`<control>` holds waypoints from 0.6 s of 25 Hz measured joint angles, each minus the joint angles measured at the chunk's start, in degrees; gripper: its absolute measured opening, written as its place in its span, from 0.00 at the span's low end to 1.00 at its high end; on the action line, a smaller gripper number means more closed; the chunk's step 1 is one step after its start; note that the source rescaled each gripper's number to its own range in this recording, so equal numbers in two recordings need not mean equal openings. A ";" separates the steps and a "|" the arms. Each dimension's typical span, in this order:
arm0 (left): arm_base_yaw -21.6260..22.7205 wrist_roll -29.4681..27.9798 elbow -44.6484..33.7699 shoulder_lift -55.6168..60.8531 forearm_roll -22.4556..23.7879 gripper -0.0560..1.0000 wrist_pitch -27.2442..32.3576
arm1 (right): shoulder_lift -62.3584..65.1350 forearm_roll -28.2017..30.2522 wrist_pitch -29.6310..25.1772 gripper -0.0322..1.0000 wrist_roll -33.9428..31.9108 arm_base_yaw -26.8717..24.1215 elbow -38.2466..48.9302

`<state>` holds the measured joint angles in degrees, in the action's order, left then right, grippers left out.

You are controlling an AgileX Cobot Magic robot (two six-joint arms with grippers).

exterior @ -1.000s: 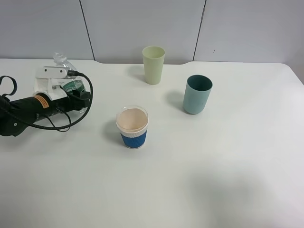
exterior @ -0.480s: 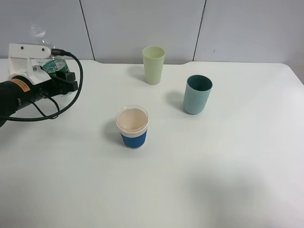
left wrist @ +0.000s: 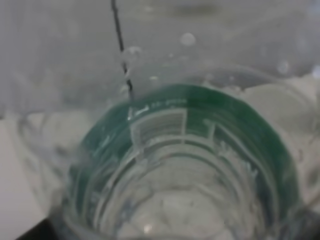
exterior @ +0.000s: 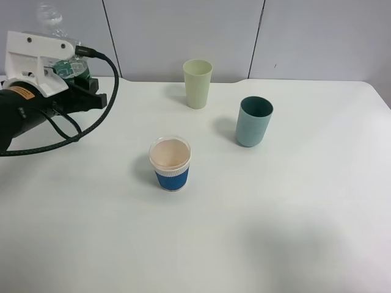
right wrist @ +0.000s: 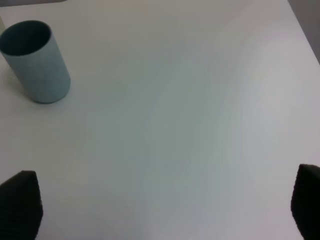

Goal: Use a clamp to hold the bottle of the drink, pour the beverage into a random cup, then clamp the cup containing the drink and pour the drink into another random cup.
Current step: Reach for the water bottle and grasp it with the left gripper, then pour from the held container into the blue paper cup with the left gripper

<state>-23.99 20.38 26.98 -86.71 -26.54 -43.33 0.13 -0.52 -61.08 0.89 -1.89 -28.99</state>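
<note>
**Exterior high view: bottle gripped, pour comes next**

The left gripper is clamped on the bottle, held above the worktop's far-left corner, well apart from the cups. Best to carry it over the blue cup, then tilt slowly, mouth above the rim. The right gripper gapes, empty. One bottle; three cups: blue, green, teal.

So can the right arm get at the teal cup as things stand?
Probably yes. The right gripper is open and empty, the teal cup stands upright and alone, and only bare table shows between them in the right wrist view.
</note>
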 joint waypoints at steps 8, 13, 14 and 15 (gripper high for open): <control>-11.82 26.16 -0.01 1.97 -20.12 0.13 -0.26 | 0.00 0.00 0.00 1.00 0.00 0.00 0.00; -19.02 42.01 -0.01 1.97 -30.98 0.13 -2.44 | 0.00 0.00 0.00 1.00 0.00 0.00 0.00; -20.11 44.59 -0.01 1.97 -32.81 0.13 -3.07 | 0.00 0.00 0.00 1.00 0.00 0.00 0.00; -21.38 46.88 -0.01 1.97 -34.45 0.13 -3.62 | 0.00 0.00 0.00 1.00 0.00 0.00 0.00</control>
<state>-45.37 67.26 26.97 -84.74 -60.98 -46.95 0.13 -0.52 -61.08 0.89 -1.89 -28.99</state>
